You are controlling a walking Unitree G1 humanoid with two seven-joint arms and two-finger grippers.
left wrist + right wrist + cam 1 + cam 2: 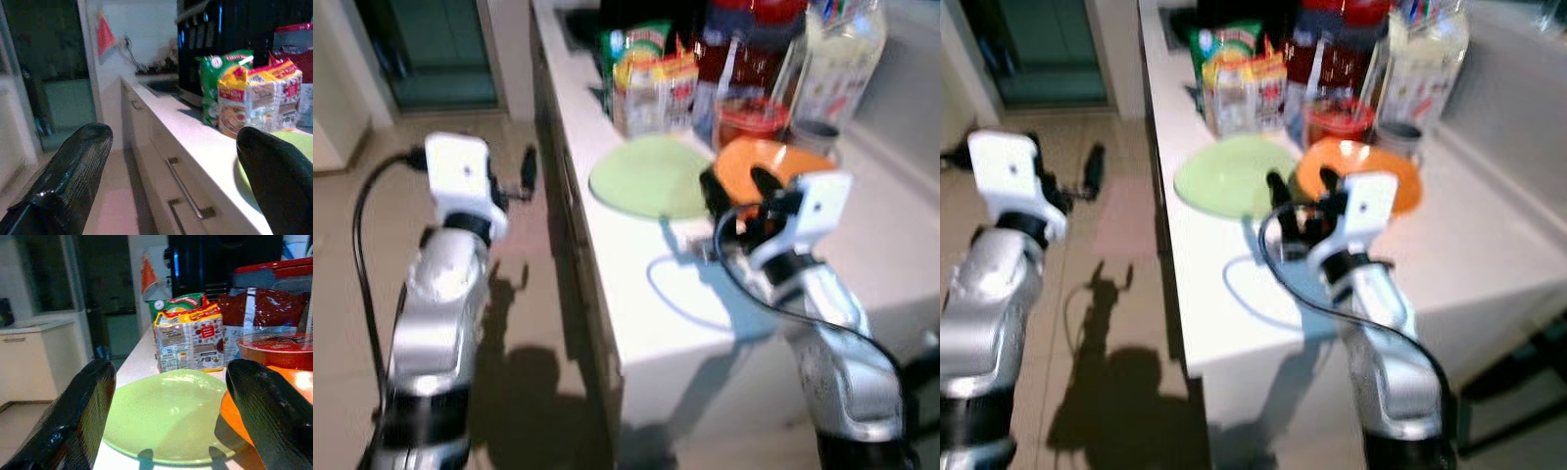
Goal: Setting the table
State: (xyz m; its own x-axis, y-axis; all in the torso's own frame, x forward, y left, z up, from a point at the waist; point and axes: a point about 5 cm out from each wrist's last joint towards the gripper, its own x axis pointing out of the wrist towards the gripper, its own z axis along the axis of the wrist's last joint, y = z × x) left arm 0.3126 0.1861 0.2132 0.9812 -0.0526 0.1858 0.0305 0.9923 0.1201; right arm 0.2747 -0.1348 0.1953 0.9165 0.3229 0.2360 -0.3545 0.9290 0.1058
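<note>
A: Where are the plate and bowl?
B: Green plate (648,176) lies flat on the white counter (636,313), near its front edge. Orange bowl (773,162) touches the green plate's far-right rim — overlapping or just abutting, can't tell.
A: Right gripper (736,188)?
B: Low over the counter at the green plate's right rim, fingers (73,426) spread wide, clamped on nothing.
A: Left gripper (171,181)?
B: Off the counter, over the floor (352,323), left of the green plate. Fingers apart, nothing between them.
A: Clutter?
B: Noodle packs (654,86) just behind the green plate, a red-lidded tub (752,116) behind the orange bowl, a clear jar (837,59) beyond that.
</note>
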